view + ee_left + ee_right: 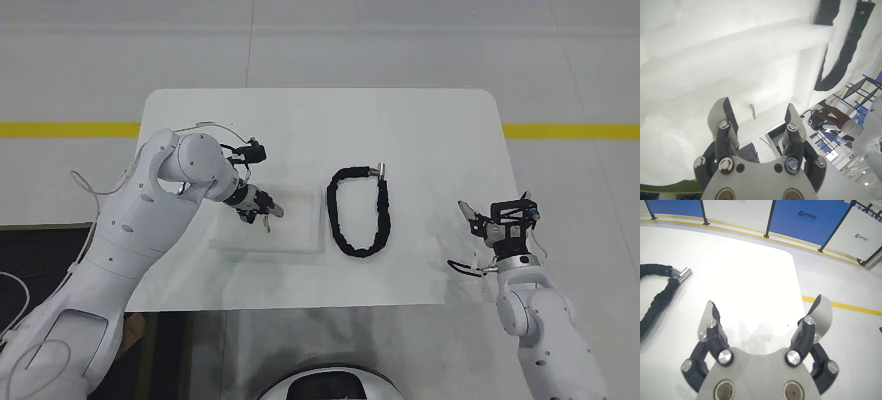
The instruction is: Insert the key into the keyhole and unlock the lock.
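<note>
Hovering over what looks like the key [752, 111] on foam [300, 215], the left hand [758, 108] is spread; right hand [765, 306] too.

One key [752, 111], one lock [360, 212], one pad [298, 238]

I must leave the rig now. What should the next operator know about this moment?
Hands: left hand open over the key, not gripping it; right hand open, empty, near the right edge of the table.
Things: key lies on the white tray; lock lies beside the tray, mid-table, ends joined.
Done: nothing yet.
Left: grasp key, insert it in the keyhole, unlock.
</note>
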Motion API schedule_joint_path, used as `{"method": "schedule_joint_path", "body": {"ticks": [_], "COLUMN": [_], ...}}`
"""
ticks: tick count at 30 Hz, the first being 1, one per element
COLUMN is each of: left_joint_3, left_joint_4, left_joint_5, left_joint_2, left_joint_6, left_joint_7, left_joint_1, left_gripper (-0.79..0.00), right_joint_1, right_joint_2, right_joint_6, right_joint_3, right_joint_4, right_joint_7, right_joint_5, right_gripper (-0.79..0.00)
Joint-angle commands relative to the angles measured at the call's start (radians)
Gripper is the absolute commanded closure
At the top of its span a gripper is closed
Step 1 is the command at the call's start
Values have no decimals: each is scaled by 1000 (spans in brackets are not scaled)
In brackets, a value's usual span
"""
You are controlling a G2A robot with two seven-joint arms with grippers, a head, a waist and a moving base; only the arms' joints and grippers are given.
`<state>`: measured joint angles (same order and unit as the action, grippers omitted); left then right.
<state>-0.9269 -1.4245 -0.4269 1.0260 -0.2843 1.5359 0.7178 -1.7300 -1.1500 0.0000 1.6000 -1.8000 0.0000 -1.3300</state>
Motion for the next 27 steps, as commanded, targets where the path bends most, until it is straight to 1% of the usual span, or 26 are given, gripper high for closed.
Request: {"method": "schedule_joint_path", "body": {"ticks": [1,3,6,8,15,16,17,18,19,24,27], "left_joint_3": [20,35,50,61,106,110,115,119,124,160,168], "left_joint_4": [8,15,23,26,51,58,62,67,72,81,56], "left_joint_5": [25,35,53,72,93,96,97,100,103,115,114], "left_joint_2": [-6,-11,-17,-20,-26,-26,-26,-25,-25,-28,-39], "left_joint_6": [0,0,0,0,0,0,0,0,0,0,0], "left_joint_7": [0,0,0,0,0,0,0,0,0,0,0], "left_joint_1": [-11,-21,-32,-38,-64,-68,-72,-75,-78,-104,-121], "left_gripper": [-376,-369,-317,-299,-135,-132,-89,-25,0,0,0], "right_joint_1": [0,0,0,0,0,0,0,0,0,0,0], "right_joint_2": [0,0,0,0,0,0,0,0,0,0,0], "right_joint_6": [0,0,0,0,0,0,0,0,0,0,0], "right_joint_3": [0,0,0,0,0,0,0,0,0,0,0], "right_joint_4": [0,0,0,0,0,0,0,0,0,0,0], "right_joint_7": [0,0,0,0,0,0,0,0,0,0,0], "right_joint_5": [0,0,0,0,0,0,0,0,0,0,0], "right_gripper": [-785,-785,-785,-785,-785,-785,-785,-785,-785,-785,-785]}}
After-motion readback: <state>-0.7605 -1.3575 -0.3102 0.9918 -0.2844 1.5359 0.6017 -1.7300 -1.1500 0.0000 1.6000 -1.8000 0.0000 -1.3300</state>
